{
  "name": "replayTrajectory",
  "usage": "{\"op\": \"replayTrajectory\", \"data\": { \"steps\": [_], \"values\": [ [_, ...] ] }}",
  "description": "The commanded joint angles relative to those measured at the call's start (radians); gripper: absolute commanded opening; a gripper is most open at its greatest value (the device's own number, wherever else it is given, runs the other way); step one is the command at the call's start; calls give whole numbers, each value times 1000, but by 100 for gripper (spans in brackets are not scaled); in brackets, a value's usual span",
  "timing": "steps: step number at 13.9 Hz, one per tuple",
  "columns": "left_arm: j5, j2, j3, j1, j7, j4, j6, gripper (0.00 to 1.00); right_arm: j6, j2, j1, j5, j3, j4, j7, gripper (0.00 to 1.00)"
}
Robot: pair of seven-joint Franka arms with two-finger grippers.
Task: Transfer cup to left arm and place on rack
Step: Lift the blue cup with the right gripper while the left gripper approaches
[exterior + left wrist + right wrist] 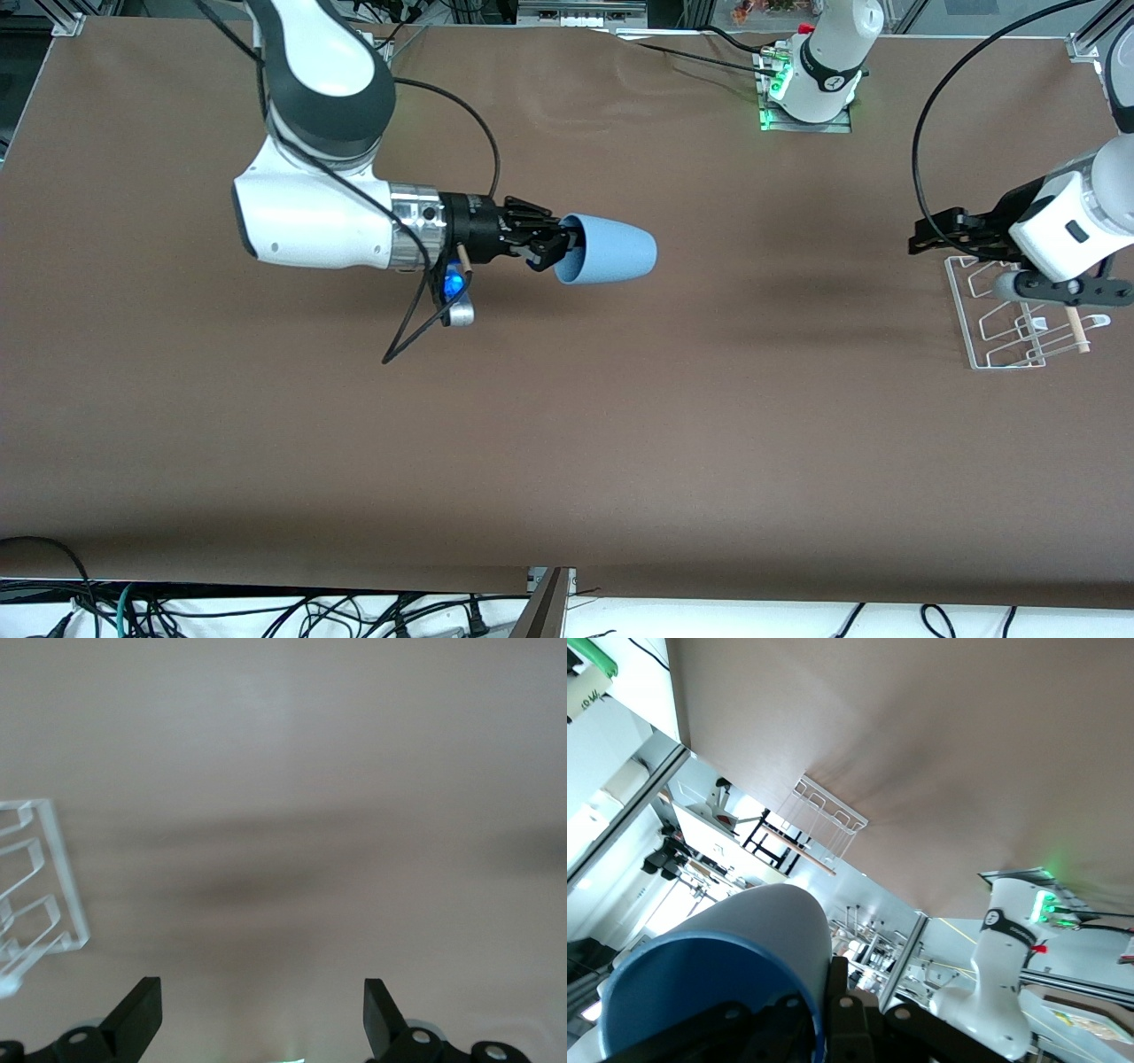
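The right gripper [551, 249] has its fingers clamped on the rim of the cup [611, 250], holding it sideways in the air, left of the frame's middle. The left gripper [921, 237] is moving at the right edge, fingers apart, by the rack [983, 346] on the bench [567, 461]. This looks like the hand-over step. Next, both arms should meet in the middle.

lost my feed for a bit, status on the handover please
Right tool shut on light-blue plastic cup, held sideways over the brown table. Left tool open beside white wire rack, moving. Nothing between.
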Motion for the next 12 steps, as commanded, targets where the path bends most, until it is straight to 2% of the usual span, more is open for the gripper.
{"op": "replayTrajectory", "data": {
  "steps": [1,5,7,9,12],
  "values": [
    [-123,18,-11,-3,114,44,22,100,98,33,84,-14,-10,40,62,0],
    [-232,15,-92,7,353,44,105,100,137,82,129,-57,-11,63,70,0],
    [-237,14,-150,9,464,44,143,100,138,82,132,-78,-13,92,109,0],
    [-231,12,-227,12,594,30,211,100,156,82,134,-141,-13,112,163,0],
    [-232,18,-304,12,697,24,271,100,158,97,132,-144,-13,138,168,0]
  ]
}}
